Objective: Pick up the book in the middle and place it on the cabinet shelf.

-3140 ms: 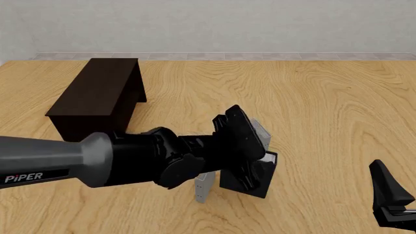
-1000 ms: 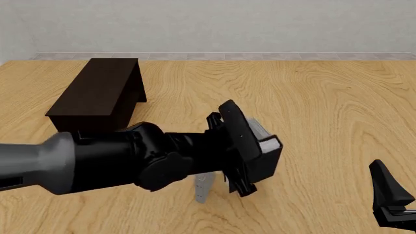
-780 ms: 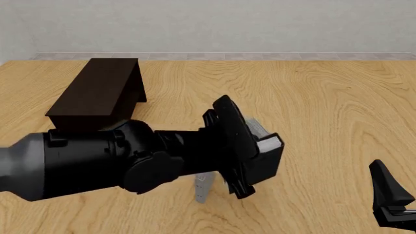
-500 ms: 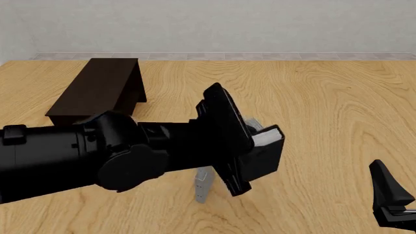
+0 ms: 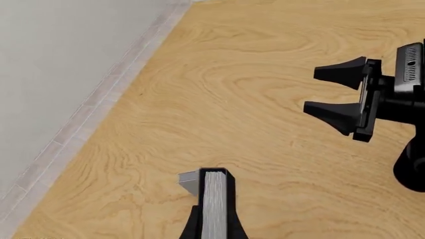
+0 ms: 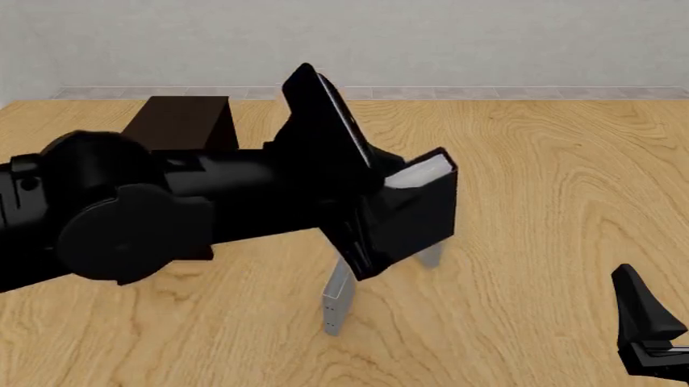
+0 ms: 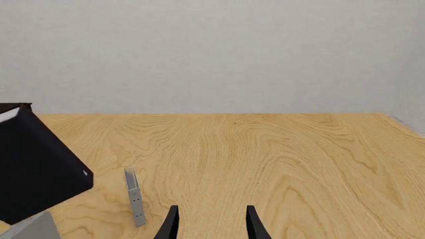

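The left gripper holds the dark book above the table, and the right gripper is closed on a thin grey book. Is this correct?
Not entirely. The left gripper does hold the dark book above the table, but the right gripper is open and holds nothing; the thin grey book stands apart from it, as the right wrist view shows.

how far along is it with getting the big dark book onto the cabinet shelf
Done: the left gripper has the thick navy-black hardcover book clamped and off the wooden table. In hand: carrying it, tilted. Left: reaching the dark brown cabinet and setting it on the shelf. The right gripper is open, idle.
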Robot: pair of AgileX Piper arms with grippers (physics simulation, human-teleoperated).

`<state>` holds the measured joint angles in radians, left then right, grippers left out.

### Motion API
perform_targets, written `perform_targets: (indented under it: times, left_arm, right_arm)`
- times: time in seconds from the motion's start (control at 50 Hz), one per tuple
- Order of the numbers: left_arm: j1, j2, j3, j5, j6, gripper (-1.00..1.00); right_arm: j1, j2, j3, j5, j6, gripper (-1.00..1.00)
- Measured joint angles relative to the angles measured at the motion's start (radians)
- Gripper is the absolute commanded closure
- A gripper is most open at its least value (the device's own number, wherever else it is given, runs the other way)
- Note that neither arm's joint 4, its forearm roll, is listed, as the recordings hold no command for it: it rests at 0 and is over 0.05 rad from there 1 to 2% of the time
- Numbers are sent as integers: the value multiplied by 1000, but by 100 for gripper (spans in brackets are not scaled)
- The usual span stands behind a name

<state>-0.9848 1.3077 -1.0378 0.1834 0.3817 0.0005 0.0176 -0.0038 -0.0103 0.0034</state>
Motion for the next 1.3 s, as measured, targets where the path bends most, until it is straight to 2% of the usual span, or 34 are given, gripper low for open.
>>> perform_targets:
  times: [0.52, 0.94, 1.3]
  left_arm:
    - [130, -63, -70, 4, 68, 100]
    - [269, -88, -71, -94, 149, 100]
    - [395, -115, -34, -206, 126, 100]
  right_arm:
    - [0, 0, 0, 0, 0, -100]
    - [0, 0, 0, 0, 0, -100]
    - [0, 0, 0, 0, 0, -100]
